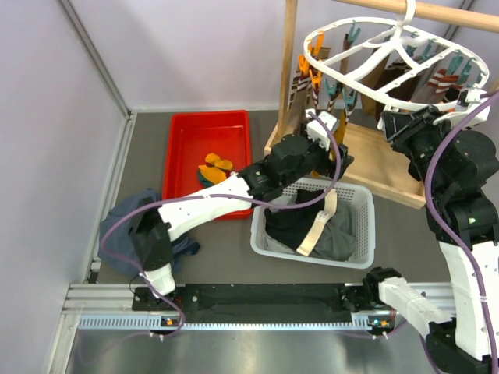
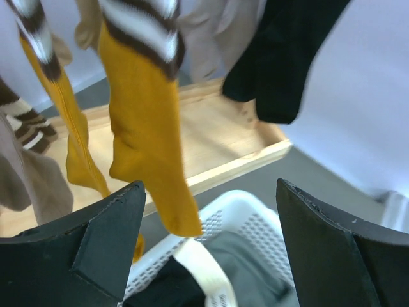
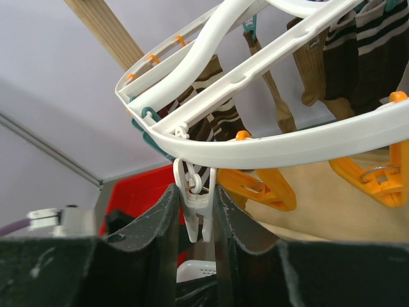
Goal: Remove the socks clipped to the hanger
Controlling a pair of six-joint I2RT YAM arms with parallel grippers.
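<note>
your left gripper [image 2: 209, 192] spread wide just under a mustard sock [image 2: 144, 121], your right gripper [image 3: 195, 195] clamped on a white clip [image 3: 195, 210] of the hanger [image 3: 287, 144], socks [image 3: 348, 57] hanging from its rim at the far right, above the wooden rack [image 1: 390, 167]

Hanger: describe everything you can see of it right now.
The hanger is a white plastic oval frame with curved crossbars, hung by its hook from the wooden pole. Its rim carries orange clips and teal clips; brown-striped, mustard and black socks dangle from them. A small white clip hangs under the rim, pinched by the right gripper. The open left gripper sits below, touching no part of the frame.
</note>
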